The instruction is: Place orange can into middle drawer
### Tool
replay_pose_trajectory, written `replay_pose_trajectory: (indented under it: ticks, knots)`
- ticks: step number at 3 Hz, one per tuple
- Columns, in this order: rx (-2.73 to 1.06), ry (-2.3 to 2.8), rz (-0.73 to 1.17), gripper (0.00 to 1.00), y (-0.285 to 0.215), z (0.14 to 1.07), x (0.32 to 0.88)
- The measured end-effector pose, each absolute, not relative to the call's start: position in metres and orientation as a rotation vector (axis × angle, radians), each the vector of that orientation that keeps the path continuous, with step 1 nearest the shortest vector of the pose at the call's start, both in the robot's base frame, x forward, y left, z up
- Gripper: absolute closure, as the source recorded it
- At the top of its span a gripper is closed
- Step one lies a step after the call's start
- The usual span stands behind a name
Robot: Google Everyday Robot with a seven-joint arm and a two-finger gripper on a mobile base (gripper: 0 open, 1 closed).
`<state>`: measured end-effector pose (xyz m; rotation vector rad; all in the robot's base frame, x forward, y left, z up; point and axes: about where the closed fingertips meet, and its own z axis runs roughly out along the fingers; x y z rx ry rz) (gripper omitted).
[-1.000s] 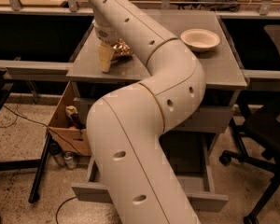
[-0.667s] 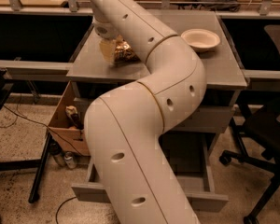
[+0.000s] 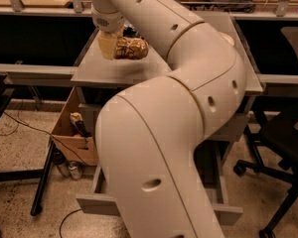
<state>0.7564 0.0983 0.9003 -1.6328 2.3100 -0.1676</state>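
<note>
While the middle drawer (image 3: 92, 204) stands open low down behind my arm (image 3: 154, 133), I see the gripper (image 3: 113, 47) above the tabletop (image 3: 102, 74) clamped on the orange can (image 3: 133, 48), so I judge the grasp done, with carrying down and releasing left.

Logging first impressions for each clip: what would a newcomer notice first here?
The robot's bulky white arm fills the middle of the view. At its far end, the gripper sits right against the orange can over the grey cabinet top. Below, near the floor, the middle drawer stands pulled open.
</note>
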Motion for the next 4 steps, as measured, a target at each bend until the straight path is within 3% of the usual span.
replay_pose_trajectory:
  ticks: [4]
  knots:
    - [-1.668, 2.097, 0.146, 1.00, 0.140, 0.953, 0.638]
